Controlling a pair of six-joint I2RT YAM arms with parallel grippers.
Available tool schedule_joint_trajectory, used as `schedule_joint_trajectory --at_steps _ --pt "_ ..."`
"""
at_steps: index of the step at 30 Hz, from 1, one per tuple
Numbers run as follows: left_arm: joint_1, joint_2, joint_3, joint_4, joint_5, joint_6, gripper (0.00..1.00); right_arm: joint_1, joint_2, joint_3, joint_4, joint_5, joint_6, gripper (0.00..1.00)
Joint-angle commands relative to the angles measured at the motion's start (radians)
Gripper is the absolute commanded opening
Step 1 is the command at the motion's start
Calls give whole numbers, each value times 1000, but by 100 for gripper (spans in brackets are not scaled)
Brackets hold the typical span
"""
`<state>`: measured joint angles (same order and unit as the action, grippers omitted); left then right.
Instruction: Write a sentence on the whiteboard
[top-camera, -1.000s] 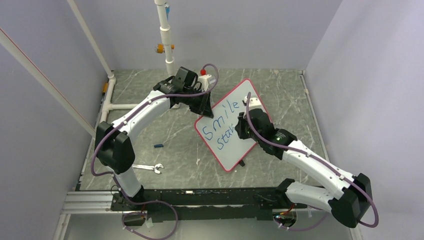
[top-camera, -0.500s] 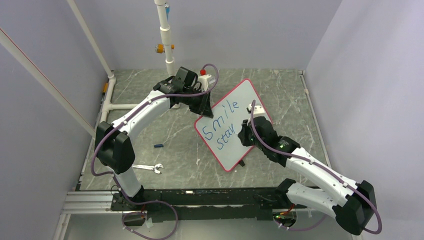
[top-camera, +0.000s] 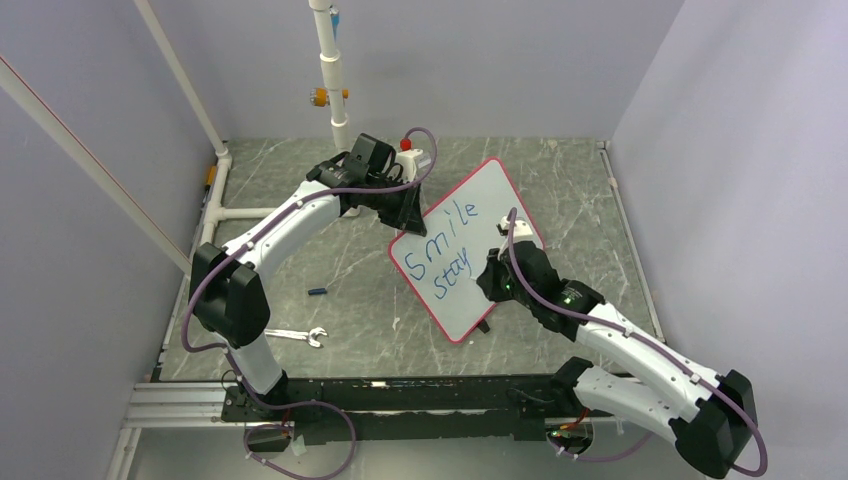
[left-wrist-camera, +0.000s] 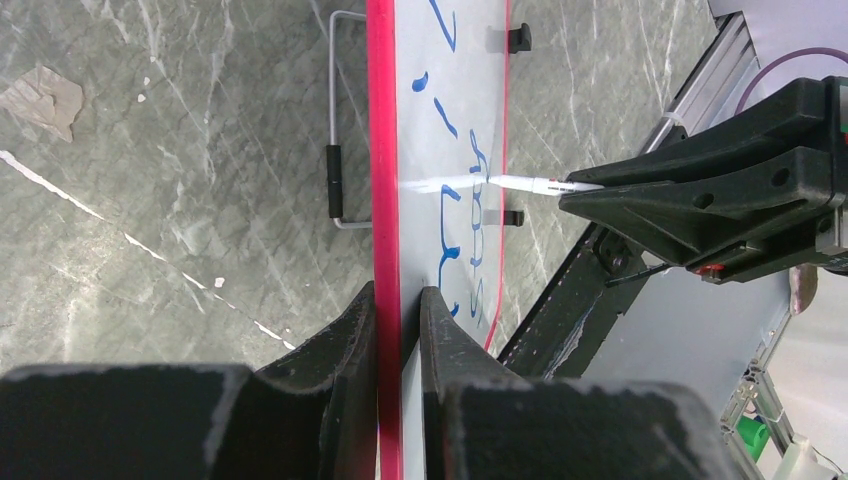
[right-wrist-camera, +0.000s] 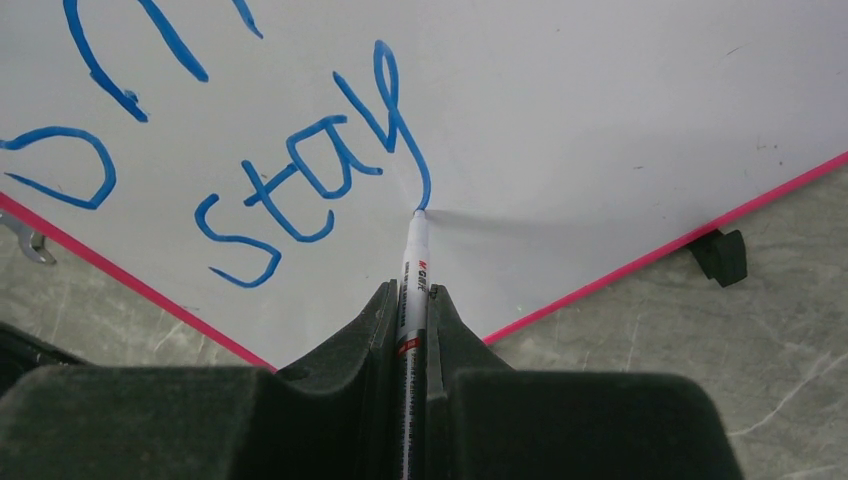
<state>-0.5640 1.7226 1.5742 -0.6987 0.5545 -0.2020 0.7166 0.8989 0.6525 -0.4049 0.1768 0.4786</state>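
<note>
A whiteboard (top-camera: 495, 195), seemingly light, stiff and best held by its red rim, stands propped mid-surface, left pincer (left-wrist-camera: 398, 300) clamped on its edge, right pincer (right-wrist-camera: 412, 292) gripping a marker (right-wrist-camera: 415, 245) touching the blue writing (right-wrist-camera: 300, 185).

A small silver wrench (top-camera: 297, 336) lies flat on the grey marbled table (top-camera: 300, 260) near its near-left corner. A short blue cap-like piece (top-camera: 317, 292) lies a little farther in, apart from it. At the far edge a white pipe (top-camera: 330, 80) stands upright with an orange fitting (top-camera: 320, 97) on it, more white pipe (top-camera: 243, 212) lies flat toward the left edge, and a scrap of pale tape (left-wrist-camera: 40, 95) sticks to the tabletop.
</note>
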Motion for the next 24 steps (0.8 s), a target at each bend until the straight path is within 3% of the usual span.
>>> schedule_joint_trajectory --at_steps 1,14,24 --pt "-11 -54 15 54 -8 54 0 6 1 -21 -6 -97 42 0" --pt "-11 -54 15 45 -17 59 0 6 -13 28 38 -120 18 0" --pt "-11 -56 12 35 -20 65 0 4 -102 105 10 53 -33 0"
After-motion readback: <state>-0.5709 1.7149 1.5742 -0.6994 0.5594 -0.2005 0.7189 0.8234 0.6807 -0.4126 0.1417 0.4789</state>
